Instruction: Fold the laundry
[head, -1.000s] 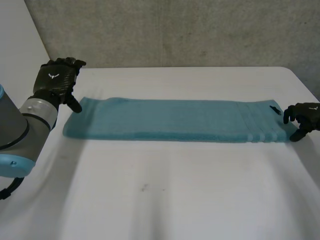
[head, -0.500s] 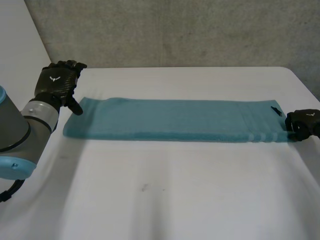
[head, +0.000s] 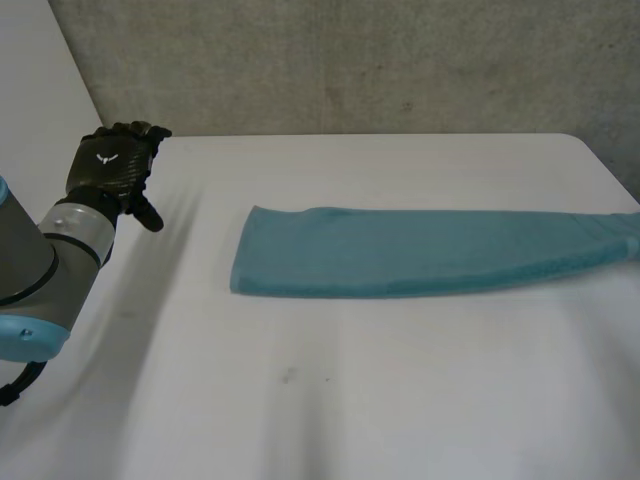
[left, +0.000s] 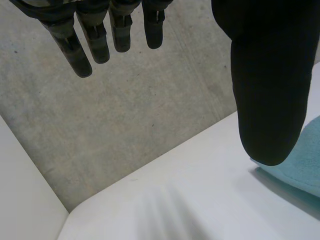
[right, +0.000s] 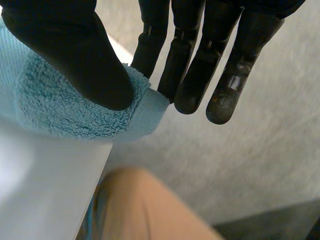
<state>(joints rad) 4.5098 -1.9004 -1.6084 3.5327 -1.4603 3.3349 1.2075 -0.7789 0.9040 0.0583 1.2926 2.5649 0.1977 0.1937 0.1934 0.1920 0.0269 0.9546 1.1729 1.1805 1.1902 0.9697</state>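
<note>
Across the far half of the white table (head: 330, 400) lies the towel (head: 420, 250), a long teal strip folded lengthwise. Its left end lies flat near the table's middle and its right end narrows as it runs out at the table's right side. At that right end the right robot hand (right: 75, 55) grips it: in the right wrist view the thumb presses the fluffy end of the towel (right: 60, 110) against the straight fingers (right: 192, 75) in a firm pinch. Beyond the towel's pinched end, past the table's rim, is a blurred tan shape (right: 140, 205); what it is cannot be told. Well apart from the towel's left end, the left robot hand (head: 110, 168) is at the table's far left corner, on its grey arm (head: 40, 260). In the left wrist view its fingers (left: 85, 50) hang straight, with the thumb (left: 265, 90) set apart from them, open and holding nothing. A corner of the towel (left: 300, 167) lies just past the thumb. Grey floor shows beyond the table's far edge.
</note>
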